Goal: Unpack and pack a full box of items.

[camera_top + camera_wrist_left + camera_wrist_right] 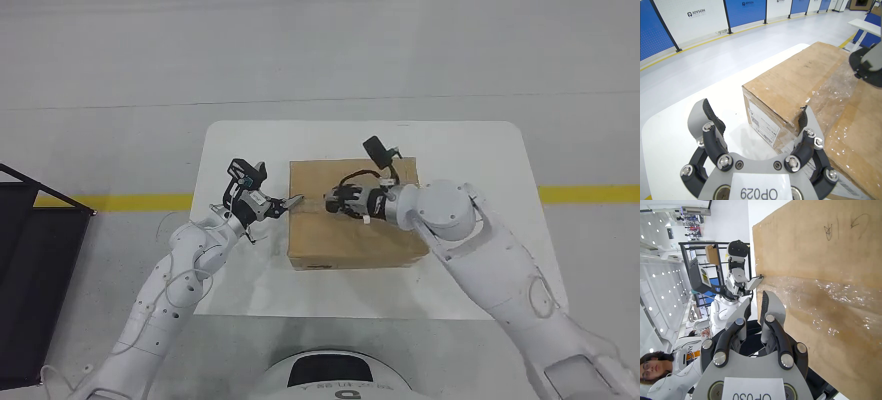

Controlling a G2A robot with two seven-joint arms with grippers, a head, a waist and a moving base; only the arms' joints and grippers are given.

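Observation:
A closed cardboard box [355, 235] [791, 81] [819, 247] lies in the middle of the white table [250, 150], its top seam covered by clear tape [834, 94] [819, 294]. My left gripper [278, 210] [757, 113] is open at the box's left end. One fingertip [803, 117] touches the top edge where the tape folds over, and the other hangs over the table. My right gripper [328, 200] [756, 302] lies low over the taped seam near that same end, its fingers shut with only a thin gap and nothing visible between them. The left gripper [751, 285] faces it.
Printed labels [762, 126] are stuck on the box's end face. A black frame [30, 230] stands on the floor left of the table. There is bare table [677, 123] around the box on every side, widest at the right end.

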